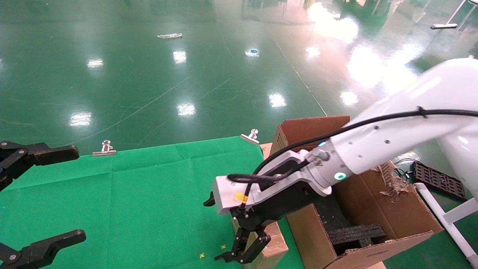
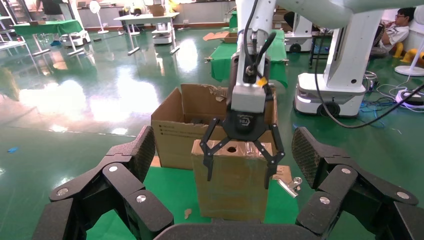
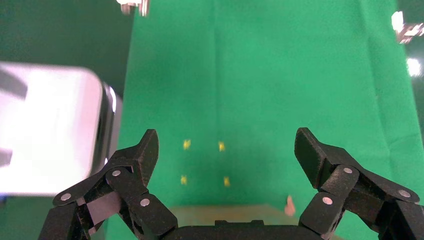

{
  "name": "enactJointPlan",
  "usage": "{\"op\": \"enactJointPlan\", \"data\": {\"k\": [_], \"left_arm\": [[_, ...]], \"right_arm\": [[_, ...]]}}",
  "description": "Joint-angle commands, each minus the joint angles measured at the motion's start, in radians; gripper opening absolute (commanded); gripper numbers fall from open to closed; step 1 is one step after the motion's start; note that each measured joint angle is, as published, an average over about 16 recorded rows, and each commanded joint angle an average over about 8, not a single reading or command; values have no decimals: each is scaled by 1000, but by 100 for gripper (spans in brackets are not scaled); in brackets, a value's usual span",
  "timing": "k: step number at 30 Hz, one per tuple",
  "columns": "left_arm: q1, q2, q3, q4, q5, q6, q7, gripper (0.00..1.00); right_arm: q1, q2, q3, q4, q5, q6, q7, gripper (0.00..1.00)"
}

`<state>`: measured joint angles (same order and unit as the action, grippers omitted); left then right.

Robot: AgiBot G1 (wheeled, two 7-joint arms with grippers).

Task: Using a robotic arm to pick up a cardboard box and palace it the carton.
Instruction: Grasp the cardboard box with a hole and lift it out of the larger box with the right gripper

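The small cardboard box point(image 1: 277, 239) stands upright on the green cloth near the table's front right edge, just left of the carton point(image 1: 405, 216). In the left wrist view the box point(image 2: 232, 187) shows its round hole on the top edge. The white robotic arm's right gripper point(image 1: 239, 257) hangs over the box's top, open, both fingers reaching past its left side over the cloth. In the right wrist view its fingers point(image 3: 226, 137) are spread wide, with the brown box top point(image 3: 225, 214) at the bottom of the picture. My left gripper point(image 1: 76, 194) is open and empty at the table's left edge.
The carton point(image 2: 175, 135) has a torn rear flap and black foam inserts point(image 1: 356, 235) inside. Metal clips point(image 1: 104, 148) point(image 1: 251, 136) hold the green cloth point(image 1: 130, 198) at the far edge. Yellow marks point(image 1: 201, 255) lie left of the box. A black tray point(image 1: 438, 181) sits on the floor at right.
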<state>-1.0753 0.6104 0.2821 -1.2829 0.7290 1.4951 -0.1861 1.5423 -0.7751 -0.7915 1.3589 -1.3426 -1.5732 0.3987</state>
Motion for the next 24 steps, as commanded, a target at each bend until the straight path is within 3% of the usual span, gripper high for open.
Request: {"op": "enactJointPlan", "data": {"k": [1, 24], "left_arm": [[0, 0, 0, 0, 0, 0, 0, 100], [0, -1, 2, 0, -1, -1, 1, 100]], "right_arm": [[39, -17, -59, 0, -29, -3, 9, 100], [501, -5, -523, -2, -45, -2, 95, 100]]}}
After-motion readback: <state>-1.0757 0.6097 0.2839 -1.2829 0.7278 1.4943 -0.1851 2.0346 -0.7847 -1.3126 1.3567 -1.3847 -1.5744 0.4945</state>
